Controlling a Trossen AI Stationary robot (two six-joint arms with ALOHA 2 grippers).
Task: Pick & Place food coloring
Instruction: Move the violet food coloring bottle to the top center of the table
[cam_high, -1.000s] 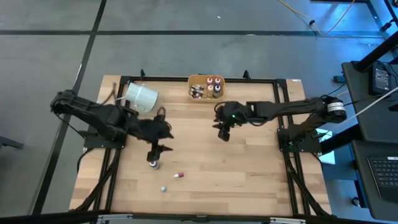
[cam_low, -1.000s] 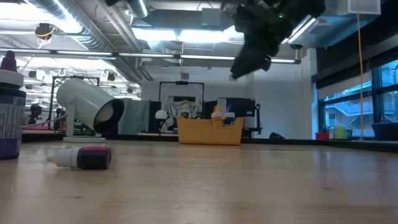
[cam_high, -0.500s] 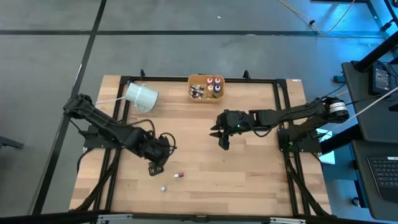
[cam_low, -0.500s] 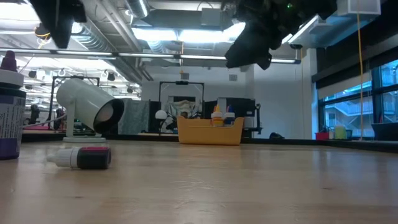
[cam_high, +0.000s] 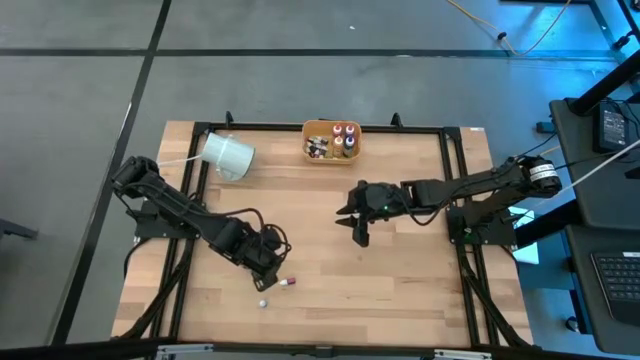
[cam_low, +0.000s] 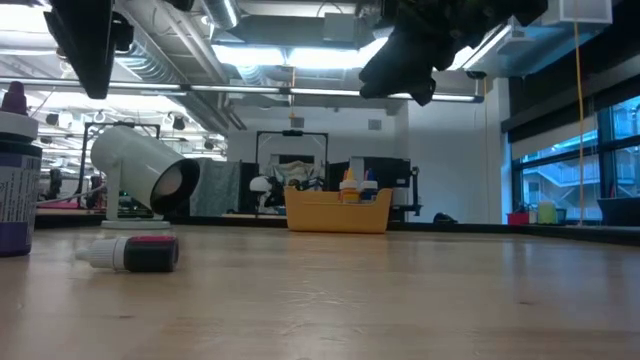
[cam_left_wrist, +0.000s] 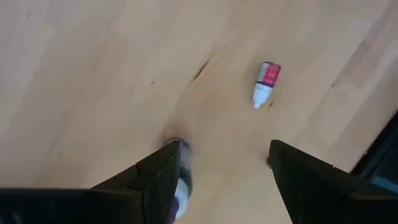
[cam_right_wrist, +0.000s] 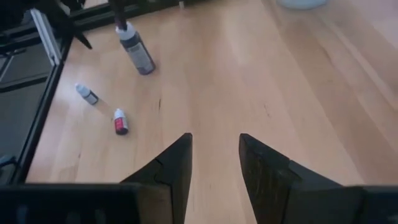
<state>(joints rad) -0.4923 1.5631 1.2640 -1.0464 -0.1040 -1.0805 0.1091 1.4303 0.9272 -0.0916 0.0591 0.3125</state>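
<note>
Orange bin, far centre of the wooden surface: several food-coloring bottles stand inside, caps up; exact count cannot be told. Judged as the share of the task already done.

Left to place, all at the near left of the surface:
- purple bottle, upright, tallest of the three; seen beside one finger in the left wrist view.
- red-labelled dropper bottle, lying on its side, just right of the left gripper.
- small white-capped vial, standing nearest the front edge.

Left gripper: raised well above the near-left group, fingers spread wide, nothing between them.

Right gripper: mid-surface, right of centre, raised, fingers partly apart and empty.

White cup: tipped on its side, far left; not part of the task.

Judgement: partly done; three pieces remain.
</note>
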